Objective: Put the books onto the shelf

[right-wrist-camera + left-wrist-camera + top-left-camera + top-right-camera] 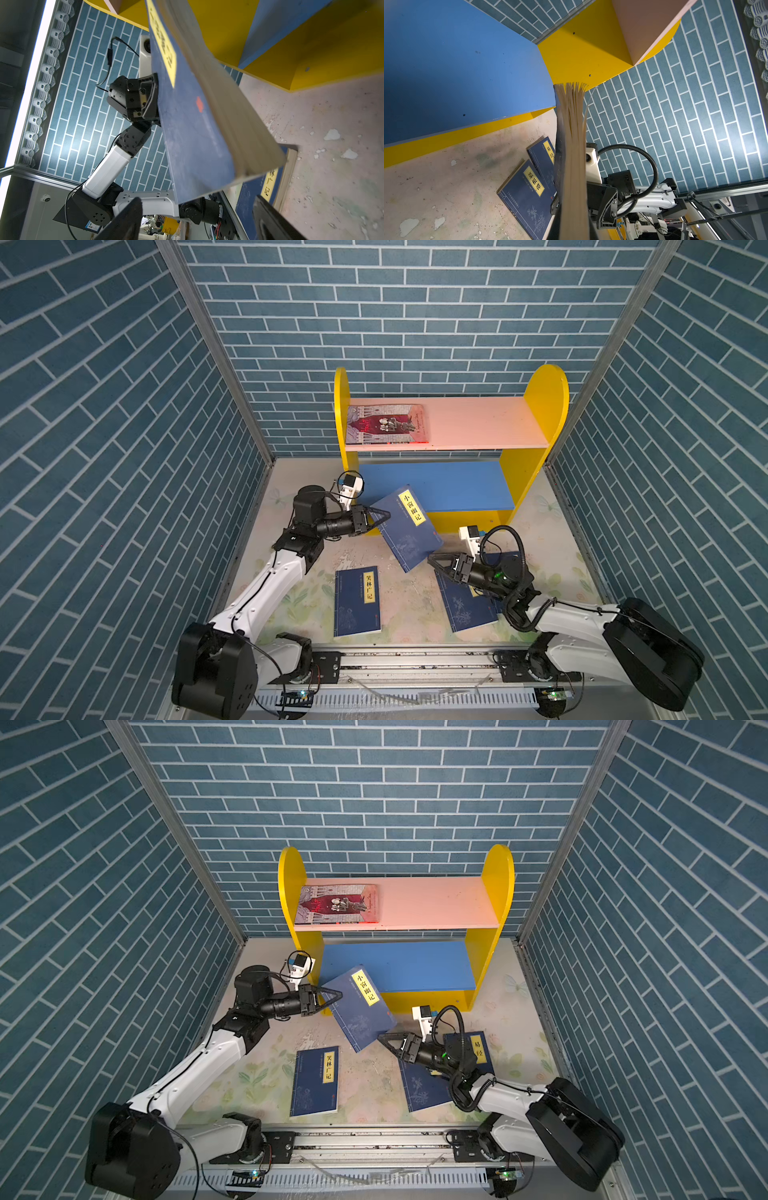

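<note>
Blue brick walls [415, 302] enclosing floral tabletop [407, 597]. Left gripper [384, 516] clamping navy 小窗幽记 book [405, 531], tilting mid-frame before blue board [449, 485] of shelf [544, 406]. Right gripper [434, 562] hovering beside it, fingers wide. 笑林广记 book [357, 601] lying lower centre; 易经 book [478, 1046] lower right; grey-red book [386, 425] resting on pink board [478, 423].

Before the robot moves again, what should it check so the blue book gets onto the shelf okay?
1. Left hand shut on the held book: ok.
2. Right hand open near the book's lower corner: ok.
3. Right hand clear of the book: cannot tell.
4. Room on the blue lower board: ok, no book lies on the part that shows.
5. Held book lined up with the shelf: not ok, it sits askew to the front edge.
6. Pages kept together: not ok, they fan apart at the free end in the left wrist view.
</note>
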Controlling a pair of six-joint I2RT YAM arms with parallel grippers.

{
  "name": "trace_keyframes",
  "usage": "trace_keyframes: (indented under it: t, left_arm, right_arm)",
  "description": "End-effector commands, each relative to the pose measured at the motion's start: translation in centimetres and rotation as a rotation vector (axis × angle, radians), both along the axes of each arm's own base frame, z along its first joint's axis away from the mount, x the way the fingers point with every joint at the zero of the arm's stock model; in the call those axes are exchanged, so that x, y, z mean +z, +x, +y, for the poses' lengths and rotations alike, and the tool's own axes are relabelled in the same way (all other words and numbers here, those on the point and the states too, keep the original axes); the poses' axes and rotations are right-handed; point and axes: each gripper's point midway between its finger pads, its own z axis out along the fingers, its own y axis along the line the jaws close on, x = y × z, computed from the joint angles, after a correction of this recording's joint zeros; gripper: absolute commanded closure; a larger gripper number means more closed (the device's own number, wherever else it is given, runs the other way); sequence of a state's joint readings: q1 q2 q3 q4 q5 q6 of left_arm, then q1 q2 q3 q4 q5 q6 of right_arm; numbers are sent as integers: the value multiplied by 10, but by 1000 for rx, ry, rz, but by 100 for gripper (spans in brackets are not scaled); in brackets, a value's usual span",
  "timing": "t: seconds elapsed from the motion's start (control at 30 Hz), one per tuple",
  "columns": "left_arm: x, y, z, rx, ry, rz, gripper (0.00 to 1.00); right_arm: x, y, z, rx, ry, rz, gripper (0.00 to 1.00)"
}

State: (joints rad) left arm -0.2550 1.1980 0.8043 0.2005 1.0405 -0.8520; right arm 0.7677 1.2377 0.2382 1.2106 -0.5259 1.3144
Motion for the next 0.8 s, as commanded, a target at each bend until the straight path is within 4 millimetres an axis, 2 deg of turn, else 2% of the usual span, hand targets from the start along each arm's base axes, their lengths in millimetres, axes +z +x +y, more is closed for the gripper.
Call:
trace_keyframes:
  t: [0.0, 0.13, 0.33, 0.5, 0.6, 0.77]
  left_arm:
    - [16, 3, -1, 5, -43, -50, 100]
    - [18, 5, -1, 12, -63, -46, 100]
    - [16, 5, 0, 22, -72, -33, 100]
    - [11, 5, 1, 34, -68, -20, 100]
    - [1, 4, 2, 48, -58, 4, 100]
    - [-11, 2, 4, 63, -40, 31, 100]
  right_arm:
    - [35, 6, 5, -9, 130, -48, 17]
    - [38, 9, 19, 19, 129, -51, 17]
    - [43, 18, 25, -3, 135, -63, 21]
    - [38, 25, 27, -35, 127, -53, 37]
    - [34, 31, 24, -73, 120, -54, 48]
    - [36, 36, 21, -114, 121, -69, 70]
